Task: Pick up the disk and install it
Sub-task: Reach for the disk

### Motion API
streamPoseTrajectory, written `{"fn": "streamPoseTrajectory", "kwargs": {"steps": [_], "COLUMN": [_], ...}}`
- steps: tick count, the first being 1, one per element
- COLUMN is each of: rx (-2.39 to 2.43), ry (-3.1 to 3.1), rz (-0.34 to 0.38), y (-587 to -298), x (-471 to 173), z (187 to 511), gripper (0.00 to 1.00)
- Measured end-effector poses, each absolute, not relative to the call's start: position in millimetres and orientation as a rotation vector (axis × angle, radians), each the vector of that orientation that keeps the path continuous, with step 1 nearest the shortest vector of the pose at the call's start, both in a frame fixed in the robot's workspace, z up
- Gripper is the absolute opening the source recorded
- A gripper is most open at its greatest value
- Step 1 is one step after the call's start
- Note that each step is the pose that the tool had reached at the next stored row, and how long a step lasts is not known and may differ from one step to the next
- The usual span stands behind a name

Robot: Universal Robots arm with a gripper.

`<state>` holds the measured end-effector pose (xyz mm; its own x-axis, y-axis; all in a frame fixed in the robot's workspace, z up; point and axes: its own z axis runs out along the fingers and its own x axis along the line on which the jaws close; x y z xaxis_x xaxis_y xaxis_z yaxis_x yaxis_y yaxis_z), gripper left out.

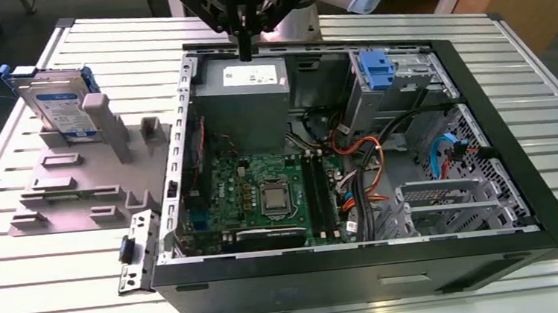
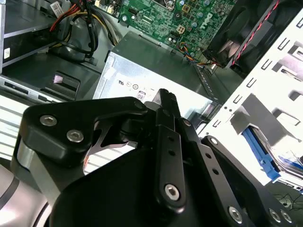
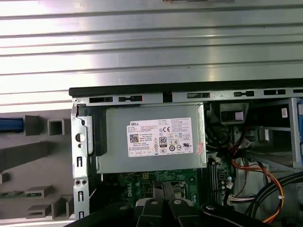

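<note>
— What sits in the middle?
— The power-supply box (image 3: 156, 139), grey with a white label, set in a corner of the open computer case (image 3: 142, 89).
— And around the box?
— A green motherboard (image 3: 187, 178) just beside it and orange and red cables (image 3: 259, 174) near it. The ribbed metal worktop (image 3: 151, 47) lies beyond the case wall. A grey slotted holder (image 3: 28, 156) stands outside the case.
— The gripper?
— The gripper (image 3: 163, 189) hangs over the power-supply box, fingers (image 3: 157, 196) side by side with no gap.
</note>
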<state>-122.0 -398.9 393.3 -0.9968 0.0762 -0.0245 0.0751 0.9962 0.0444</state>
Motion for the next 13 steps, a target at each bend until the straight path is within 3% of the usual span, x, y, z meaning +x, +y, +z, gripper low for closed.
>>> {"fn": "streamPoseTrajectory", "kwargs": {"steps": [13], "rx": [0.118], "ry": [3.113], "rz": [0.068], "y": [-398.9], "x": [-128.7], "z": [393.3], "gripper": [0.11]}}
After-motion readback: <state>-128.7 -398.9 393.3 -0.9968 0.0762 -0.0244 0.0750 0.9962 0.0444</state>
